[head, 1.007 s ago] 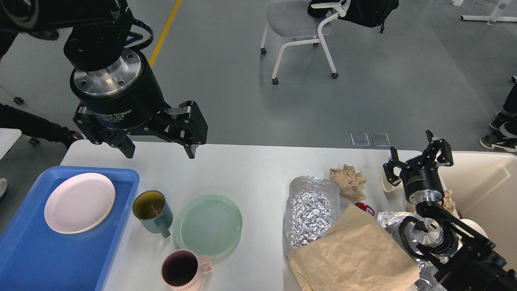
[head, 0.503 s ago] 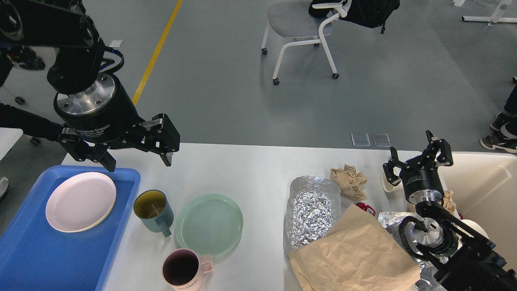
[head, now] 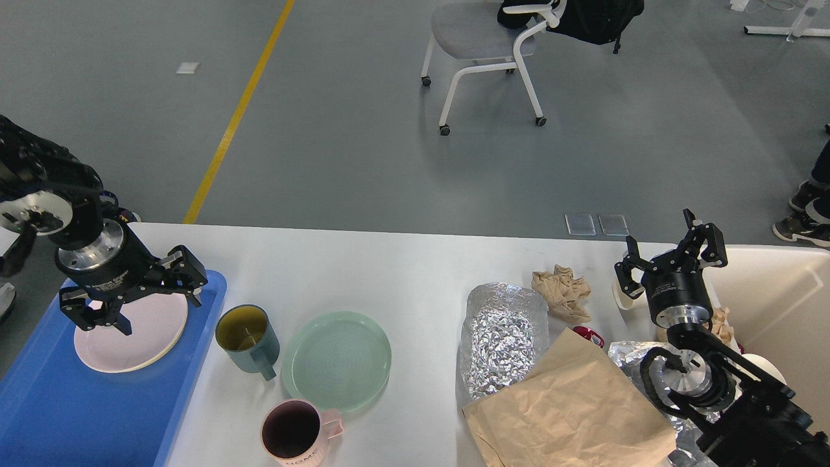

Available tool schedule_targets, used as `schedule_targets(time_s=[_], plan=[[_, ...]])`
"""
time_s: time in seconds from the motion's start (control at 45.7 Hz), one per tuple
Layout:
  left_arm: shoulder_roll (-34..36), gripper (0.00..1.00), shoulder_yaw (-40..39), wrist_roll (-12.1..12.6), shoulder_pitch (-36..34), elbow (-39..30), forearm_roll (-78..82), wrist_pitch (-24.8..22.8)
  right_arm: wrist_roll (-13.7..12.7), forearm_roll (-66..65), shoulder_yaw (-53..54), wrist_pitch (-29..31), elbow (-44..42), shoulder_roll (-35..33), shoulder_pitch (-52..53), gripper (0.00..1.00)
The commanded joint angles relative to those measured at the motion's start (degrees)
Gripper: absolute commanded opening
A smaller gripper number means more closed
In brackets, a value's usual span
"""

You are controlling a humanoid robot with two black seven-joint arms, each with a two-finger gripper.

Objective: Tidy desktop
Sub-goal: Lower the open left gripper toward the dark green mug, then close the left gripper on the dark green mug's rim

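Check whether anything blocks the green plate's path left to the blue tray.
Yes: the teal mug stands on the desktop directly between the green plate and the blue tray. The open left gripper hovers over the tray's pink plate.

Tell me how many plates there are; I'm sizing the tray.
2. A pink plate lies in the blue tray under the left gripper; a green plate sits on the desktop. Others may be hidden.
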Motion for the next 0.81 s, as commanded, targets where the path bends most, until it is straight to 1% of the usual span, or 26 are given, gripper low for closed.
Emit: schedule_targets(time_s=[0.0, 0.066, 0.131, 0.263, 0.503, 0.657, 0.744, 0.788], plan=[[0.1, 0.97, -1.6, -0.5, 5.9, 3.3, 0.2, 7.1, 0.0, 0.0, 0.0, 0.0, 0.0, 0.0, 0.0, 1.0], [0.5, 0.97, -2.6, -0.6, 8.9, 5.4, 0.2, 10.1, -0.1, 0.0, 0.0, 0.0, 0.0, 0.0, 0.0, 1.0], [0.6, 0.97, -5.1, -0.4, 12.1, 7.2, 0.4, 11.4, 0.0, 0.0, 0.0, 0.0, 0.0, 0.0, 0.0, 1.0], [-0.2, 0.97, -8.1, -0.4, 13.5, 8.1, 0.6, 12.1, 0.0, 0.0, 0.0, 0.0, 0.0, 0.0, 0.0, 1.0], [-1.7, 0.97, -9.2, -0.5, 13.8, 8.2, 0.8, 11.6, -0.1, 0.0, 0.0, 0.0, 0.0, 0.0, 0.0, 1.0], [-4.9, 0.97, -9.4, -0.3, 16.8, 8.3, 1.1, 12.5, -0.1, 0.0, 0.0, 0.0, 0.0, 0.0, 0.0, 1.0], [-5.5, 0.97, -9.4, 0.2, 18.4, 9.3, 1.1, 12.9, 0.0, 0.0, 0.0, 0.0, 0.0, 0.0, 0.0, 1.0], [-5.6, 0.97, -9.4, 0.4, 19.1, 9.9, 1.1, 13.8, -0.1, 0.0, 0.0, 0.0, 0.0, 0.0, 0.0, 1.0]])
